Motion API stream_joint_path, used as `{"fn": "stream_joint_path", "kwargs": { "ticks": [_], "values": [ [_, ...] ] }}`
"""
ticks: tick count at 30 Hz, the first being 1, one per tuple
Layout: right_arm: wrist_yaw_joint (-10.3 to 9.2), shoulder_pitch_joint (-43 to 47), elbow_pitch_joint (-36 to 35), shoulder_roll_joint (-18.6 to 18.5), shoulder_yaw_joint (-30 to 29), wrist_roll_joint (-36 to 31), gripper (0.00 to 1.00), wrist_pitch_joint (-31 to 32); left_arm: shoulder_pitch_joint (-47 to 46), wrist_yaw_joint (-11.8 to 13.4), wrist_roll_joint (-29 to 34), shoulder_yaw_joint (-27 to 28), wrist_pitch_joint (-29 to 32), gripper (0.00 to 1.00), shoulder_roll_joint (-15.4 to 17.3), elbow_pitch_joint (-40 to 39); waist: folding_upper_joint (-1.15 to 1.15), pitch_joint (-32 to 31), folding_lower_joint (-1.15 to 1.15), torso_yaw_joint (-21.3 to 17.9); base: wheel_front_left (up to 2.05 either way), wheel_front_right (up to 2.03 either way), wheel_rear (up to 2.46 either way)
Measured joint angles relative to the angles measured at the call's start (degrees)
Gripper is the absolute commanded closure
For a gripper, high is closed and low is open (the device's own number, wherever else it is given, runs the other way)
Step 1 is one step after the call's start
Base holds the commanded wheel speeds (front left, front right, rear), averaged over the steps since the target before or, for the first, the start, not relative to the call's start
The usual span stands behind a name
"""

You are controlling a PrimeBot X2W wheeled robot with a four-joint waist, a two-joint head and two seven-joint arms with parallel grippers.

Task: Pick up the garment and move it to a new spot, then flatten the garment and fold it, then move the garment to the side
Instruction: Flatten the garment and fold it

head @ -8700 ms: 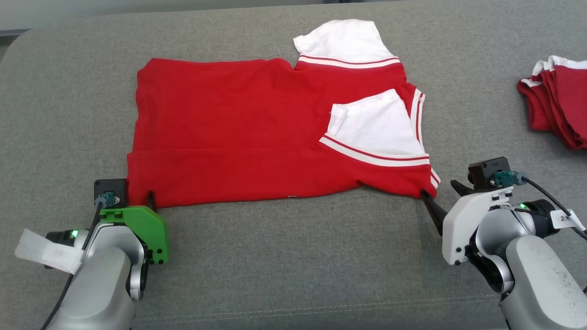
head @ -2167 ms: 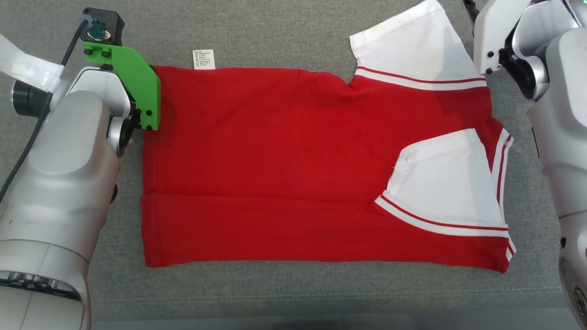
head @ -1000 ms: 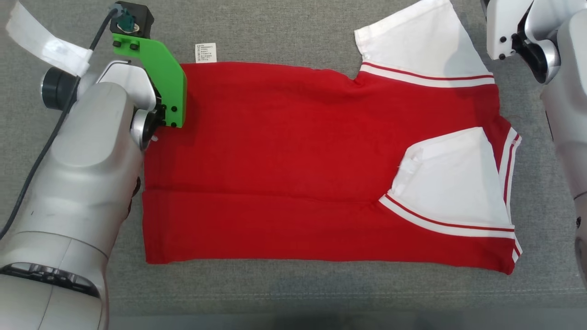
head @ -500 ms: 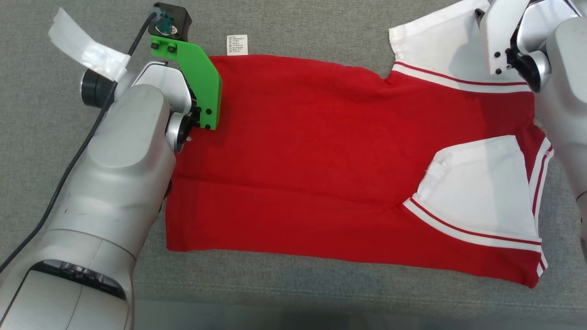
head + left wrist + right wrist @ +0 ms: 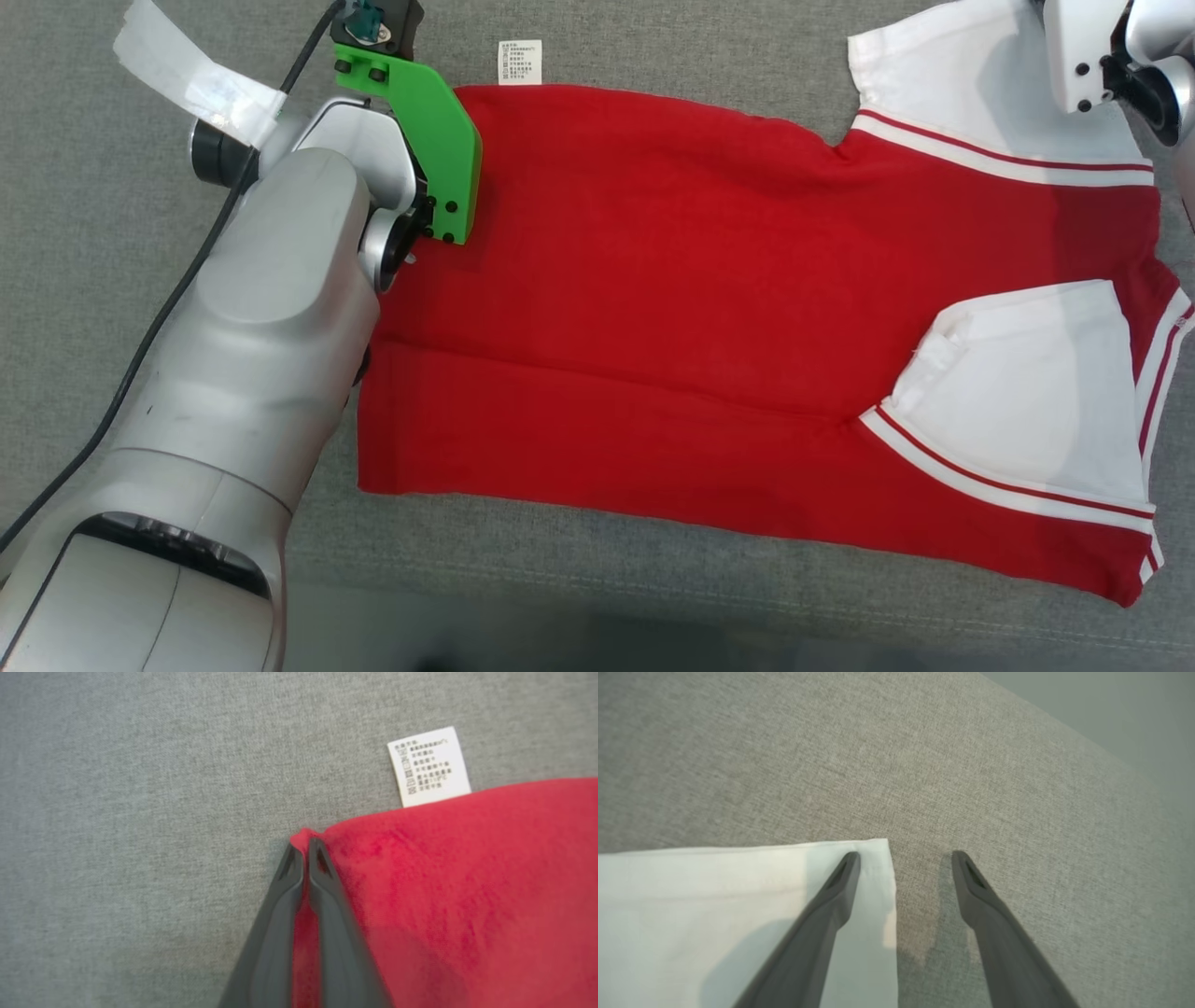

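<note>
One garment (image 5: 467, 882) corner tight in the left gripper (image 5: 303, 847); right gripper (image 5: 906, 855) agape astride the white sleeve (image 5: 691, 891) edge.

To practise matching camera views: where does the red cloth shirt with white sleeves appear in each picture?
Head view: the red cloth shirt with white sleeves spans middle and right.
Left wrist view: its red corner, lower right, pinched in the shut left pincer.
Right wrist view: its white sleeve corner, lower left; the open right pincer straddles its edge.
Shared landmark: grey woven surface.
</note>
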Motion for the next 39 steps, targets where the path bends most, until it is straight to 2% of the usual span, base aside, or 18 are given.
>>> {"fn": "stream_joint_path", "kwargs": {
  "ticks": [1,3,5,6,7,8,17,20,23,29,30,35,39],
  "values": [
    [0.0,-0.1,0.2,-0.1,0.0,0.4,0.11,0.0,-0.2,0.0,0.0,-0.1,0.0,1.0,0.0,0.0,0.0,0.3,0.0,0.1,0.0,0.0,0.0],
    [0.0,-0.4,0.7,-0.1,0.1,1.0,0.56,0.3,-0.5,0.0,0.0,-0.2,0.0,1.0,0.0,0.0,0.0,0.7,0.0,0.3,0.0,0.0,0.0],
    [0.02,-0.6,1.1,0.0,0.5,1.4,0.71,0.8,-0.8,0.0,-0.1,-0.3,-0.2,1.0,-0.1,0.2,0.0,1.0,0.0,0.4,0.0,0.0,0.0],
    [0.05,-0.6,1.3,0.2,0.5,1.6,0.71,0.9,-0.9,0.0,-0.2,-0.4,-0.3,1.0,-0.1,0.3,0.0,1.0,0.0,0.3,0.0,0.0,0.0],
    [0.05,-0.6,1.5,0.4,0.5,2.1,0.89,1.0,-0.9,0.0,-0.3,-0.4,-0.4,1.0,-0.1,0.4,0.0,1.0,0.0,0.3,0.0,0.0,0.0],
    [0.05,-0.6,1.7,0.5,0.5,2.6,1.0,1.3,-0.9,0.0,-0.3,-0.5,-0.5,1.0,-0.1,0.5,0.0,1.0,0.0,0.2,0.0,0.0,0.0],
    [0.05,0.8,0.8,-0.2,1.9,4.9,1.0,-1.9,-1.1,0.0,-0.6,-0.9,-1.7,1.0,0.2,1.9,0.0,0.0,0.0,-0.4,0.0,0.0,0.0],
    [0.04,2.5,-1.7,-1.6,4.8,4.9,1.0,-4.4,-0.6,-0.3,-0.9,-1.1,-2.8,1.0,0.3,2.2,0.0,-0.9,0.0,-0.5,0.0,0.0,0.0],
    [0.04,4.1,-5.5,-3.0,6.6,5.6,1.0,-8.3,0.7,-0.6,-0.9,-1.0,-5.9,1.0,0.8,1.8,0.0,-2.1,0.0,-0.6,0.0,0.0,0.0],
    [0.04,8.4,-14.6,-5.6,6.3,8.8,1.0,-16.1,3.2,0.8,0.2,-1.2,-13.5,1.0,3.1,0.6,0.0,-4.7,0.0,-1.7,0.0,0.0,0.0],
    [0.04,8.4,-14.6,-5.6,6.3,8.8,1.0,-16.1,3.2,0.8,0.2,-1.2,-13.5,1.0,3.1,0.6,0.0,-4.7,0.0,-1.7,0.0,0.0,0.0],
    [0.03,14.9,-24.1,-7.8,6.7,13.8,1.0,-18.1,5.8,-0.1,1.0,-2.6,-17.1,1.0,4.2,-0.4,0.0,-6.9,0.0,-2.8,0.0,0.0,0.0],
    [0.03,19.7,-33.0,-11.5,7.6,16.2,1.0,-17.2,7.8,0.2,3.4,-4.8,-19.7,1.0,5.9,-1.9,0.0,-8.6,0.0,-3.7,0.0,0.0,0.0]
  ]
}}
